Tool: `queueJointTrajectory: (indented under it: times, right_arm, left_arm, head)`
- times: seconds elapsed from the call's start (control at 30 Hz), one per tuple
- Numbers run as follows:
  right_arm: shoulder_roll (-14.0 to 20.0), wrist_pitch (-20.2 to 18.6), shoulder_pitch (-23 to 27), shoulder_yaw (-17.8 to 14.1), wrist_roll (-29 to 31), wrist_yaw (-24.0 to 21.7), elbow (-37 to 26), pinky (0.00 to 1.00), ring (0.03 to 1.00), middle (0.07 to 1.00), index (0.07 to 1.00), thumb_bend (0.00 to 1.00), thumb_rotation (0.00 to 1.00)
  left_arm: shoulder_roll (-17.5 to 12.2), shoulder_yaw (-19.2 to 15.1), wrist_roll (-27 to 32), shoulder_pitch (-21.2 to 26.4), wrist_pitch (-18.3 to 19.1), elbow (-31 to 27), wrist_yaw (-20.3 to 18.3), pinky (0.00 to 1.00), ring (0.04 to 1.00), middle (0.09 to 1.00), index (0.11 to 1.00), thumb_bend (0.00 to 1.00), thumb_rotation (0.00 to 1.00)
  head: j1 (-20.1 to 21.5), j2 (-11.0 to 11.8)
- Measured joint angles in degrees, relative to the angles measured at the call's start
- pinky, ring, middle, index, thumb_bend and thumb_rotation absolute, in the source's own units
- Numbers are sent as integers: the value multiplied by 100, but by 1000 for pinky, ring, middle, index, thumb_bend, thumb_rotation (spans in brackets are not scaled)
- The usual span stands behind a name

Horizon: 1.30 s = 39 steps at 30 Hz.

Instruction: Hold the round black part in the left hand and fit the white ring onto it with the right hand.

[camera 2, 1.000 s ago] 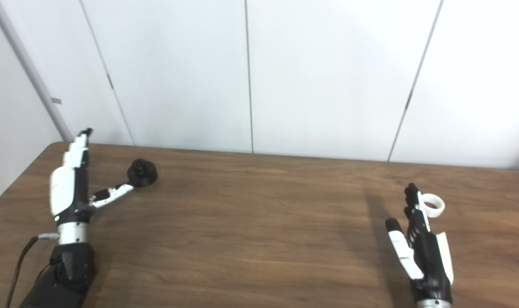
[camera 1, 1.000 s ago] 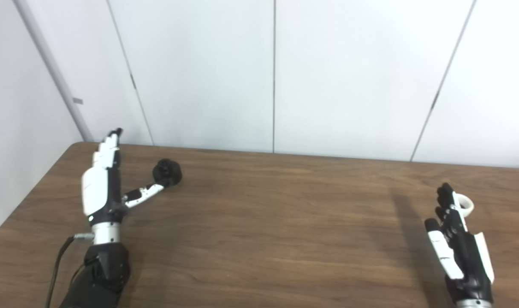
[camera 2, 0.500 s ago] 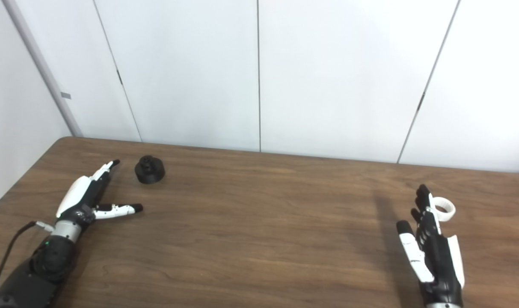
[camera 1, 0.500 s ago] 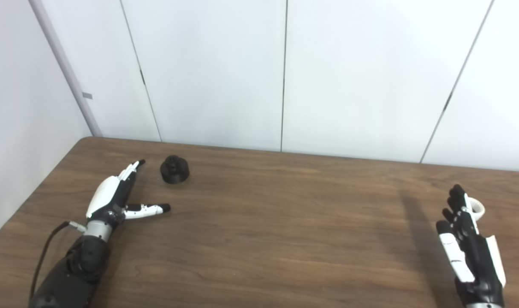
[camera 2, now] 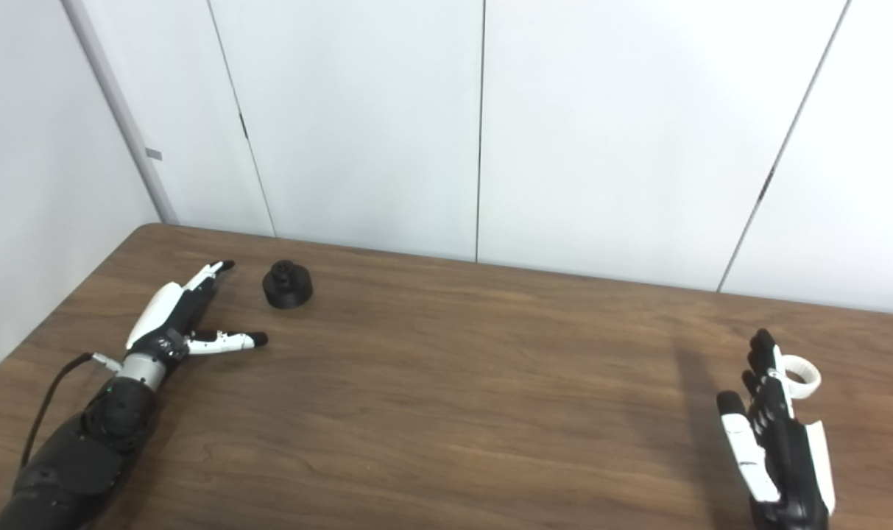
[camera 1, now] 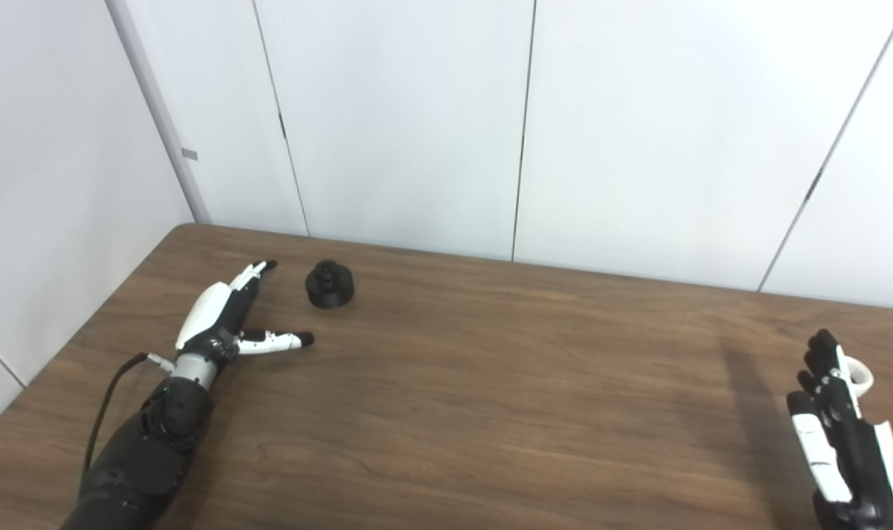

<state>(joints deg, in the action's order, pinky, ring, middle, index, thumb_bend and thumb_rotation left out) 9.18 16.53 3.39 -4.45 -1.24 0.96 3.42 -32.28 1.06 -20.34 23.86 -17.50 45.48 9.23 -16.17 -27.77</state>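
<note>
On the table point(camera 1: 446, 412):
Black part point(camera 1: 330, 285): far left — just beyond the left hand, untouched.
Left hand point(camera 1: 221, 318): fingers spread, empty.
White ring point(camera 2: 801, 377): far right.
Right hand point(camera 2: 777, 449): open — empty, beside the ring.

Lighting: bright, even, diffuse; source out of frame. White wall panels point(camera 1: 402, 125) near overexposed, faint bluish cast. Worktop point(camera 2: 446, 383): soft sheen across the wood grain, no hard glare. Shadows: a soft dark band on the wood just left of the right hand point(camera 2: 781, 442); a faint one beside the left hand point(camera 1: 221, 320); a small one at the black part point(camera 1: 330, 284). Sharpness: moderate, slightly soft throughout, fine detail smeared. Wall seams lean outward toward the frame edges.
</note>
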Motion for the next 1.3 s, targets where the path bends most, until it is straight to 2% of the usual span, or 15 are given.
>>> queueJointTrajectory:
  times: [0.17,0.3,0.4,0.47,0.67,0.8,1.03,1.3]
  right_arm:
    - [11,2,-10,-2,-18,-14,-8,949,995,991,1000,378,771]
    - [11,0,-48,-12,-44,-11,-65,977,999,988,995,399,781]
    - [10,-2,-71,-20,-54,-9,-103,998,1000,989,993,409,775]
    - [9,-2,-79,-31,-43,-9,-112,966,997,988,993,417,763]
    - [10,-6,-140,-50,-31,-20,-182,955,995,992,1000,379,767]
    - [10,-18,-228,-75,-44,-19,-275,981,996,986,995,390,759]
    - [9,-31,-283,-92,-113,-19,-325,1000,1000,999,1000,375,764]
    - [-19,-75,-359,-97,-137,-17,-412,973,1000,1000,1000,407,781]
  left_arm:
    - [-132,337,-342,223,165,251,88,1000,1000,969,868,1000,432]
    - [-137,501,-507,375,289,387,159,1000,1000,961,836,1000,438]
    - [-140,608,-539,492,319,511,165,1000,1000,956,833,1000,454]
    - [-139,687,-572,577,336,606,182,1000,1000,955,836,1000,456]
    - [-102,837,-622,827,347,909,232,1000,1000,959,842,1000,454]
    - [-81,909,-624,951,347,1057,239,1000,1000,959,839,1000,440]
    - [-33,1088,-625,1140,247,1375,367,1000,997,954,832,1000,446]
    - [27,1255,-618,1390,117,1713,401,1000,989,948,827,1000,430]
  head:
    - [61,-17]
    - [79,-44]
    - [97,-53]
    - [114,-53]
    - [105,-105]
    - [114,-123]
    - [149,-167]
    - [202,-176]
